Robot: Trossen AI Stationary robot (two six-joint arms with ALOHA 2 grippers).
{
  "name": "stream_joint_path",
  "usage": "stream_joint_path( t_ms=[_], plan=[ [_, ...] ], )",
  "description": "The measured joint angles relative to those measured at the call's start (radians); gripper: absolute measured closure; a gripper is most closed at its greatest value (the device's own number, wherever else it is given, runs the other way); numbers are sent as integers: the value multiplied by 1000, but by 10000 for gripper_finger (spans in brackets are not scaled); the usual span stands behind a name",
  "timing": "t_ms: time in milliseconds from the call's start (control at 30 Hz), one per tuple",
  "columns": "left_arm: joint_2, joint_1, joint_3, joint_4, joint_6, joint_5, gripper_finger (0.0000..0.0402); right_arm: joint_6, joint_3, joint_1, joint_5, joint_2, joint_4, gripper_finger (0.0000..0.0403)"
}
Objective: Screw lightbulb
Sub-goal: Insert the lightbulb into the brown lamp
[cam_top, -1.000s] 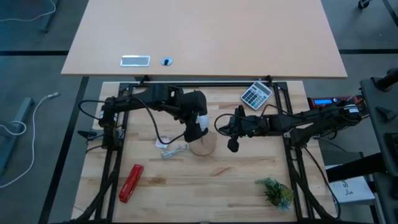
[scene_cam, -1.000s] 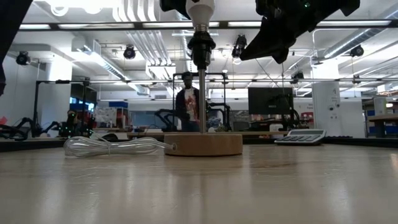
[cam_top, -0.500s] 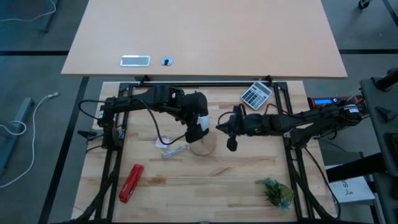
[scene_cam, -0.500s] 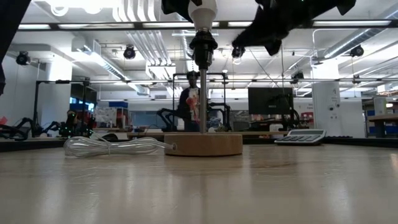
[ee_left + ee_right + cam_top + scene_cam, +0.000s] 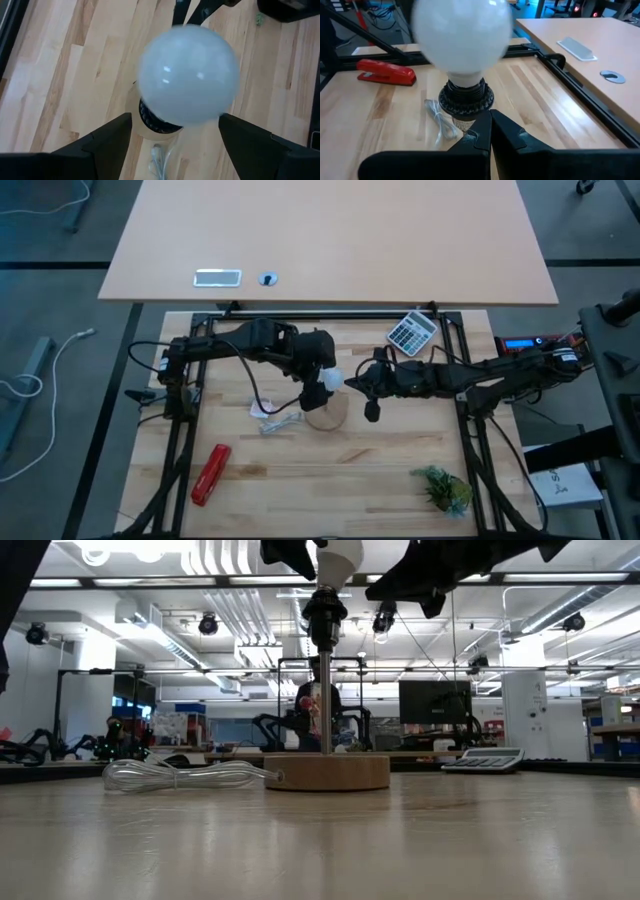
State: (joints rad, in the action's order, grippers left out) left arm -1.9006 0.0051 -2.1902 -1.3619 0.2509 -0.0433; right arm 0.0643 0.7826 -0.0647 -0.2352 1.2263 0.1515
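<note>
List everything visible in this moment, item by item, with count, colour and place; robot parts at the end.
lightbulb: 1, white, seated in the black socket on top of the lamp pole, mid-table
socket: 1, black, directly under the bulb
wooden disc: 1, tan, lamp base standing on the table
cord: 1, clear, coiled on the table beside the base
stapler: 1, red, front-left of the table
calculator: 1, grey, back-right edge of the table
plant sprig: 1, green, front-right of the table
person: 1, in the room behind the table, partly hidden by the pole
left gripper: dark, fingers open on either side of the bulb, not touching it
right gripper: dark, shut, just right of the bulb
</note>
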Motion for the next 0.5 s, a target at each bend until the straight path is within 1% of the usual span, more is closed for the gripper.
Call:
stream_joint_path(
  t_ms=[200,500],
  plan=[
    [0,-5,0,1,12,0,97,2,0,0,0,0,-5,403],
    [16,-5,0,-29,21,0,117,2,0,0,0,0,-5,403]
  ],
)
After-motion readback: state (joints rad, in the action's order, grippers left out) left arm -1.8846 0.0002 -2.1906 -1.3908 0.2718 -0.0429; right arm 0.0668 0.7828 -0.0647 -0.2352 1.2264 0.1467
